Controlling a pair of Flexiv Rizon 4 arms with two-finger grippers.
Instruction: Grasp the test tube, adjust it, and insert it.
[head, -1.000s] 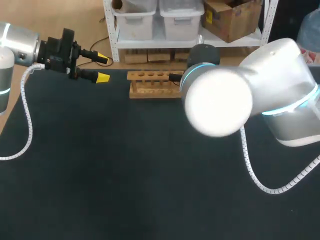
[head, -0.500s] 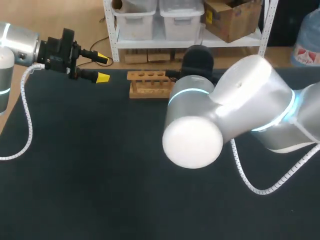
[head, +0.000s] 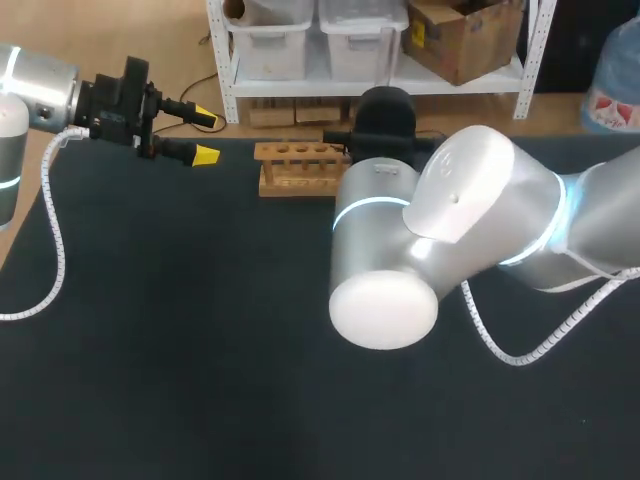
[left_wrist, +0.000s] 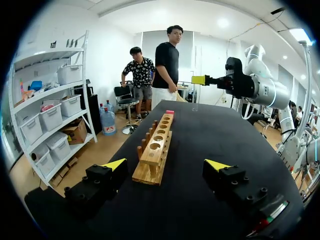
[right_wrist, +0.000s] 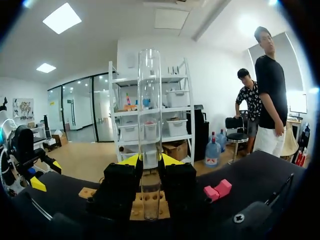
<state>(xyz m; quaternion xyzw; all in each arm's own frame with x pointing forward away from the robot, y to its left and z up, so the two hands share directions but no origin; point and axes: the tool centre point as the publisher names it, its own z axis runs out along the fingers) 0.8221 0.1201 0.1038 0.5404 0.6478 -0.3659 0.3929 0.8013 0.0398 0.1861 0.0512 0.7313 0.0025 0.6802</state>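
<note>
At the far edge of the surface (head: 200, 350), right claw (right_wrist: 150, 161) was clamped on the upright test tube (right_wrist: 149, 100) off the right end of the wooden rack (head: 298, 168), while left claw (head: 207, 136) sat wide open and empty, left of it.

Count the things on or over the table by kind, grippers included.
test tube: 1
wooden rack: 1
pink piece: 1
grippers: 2 (left gripper, right gripper)
Total: 5
</note>
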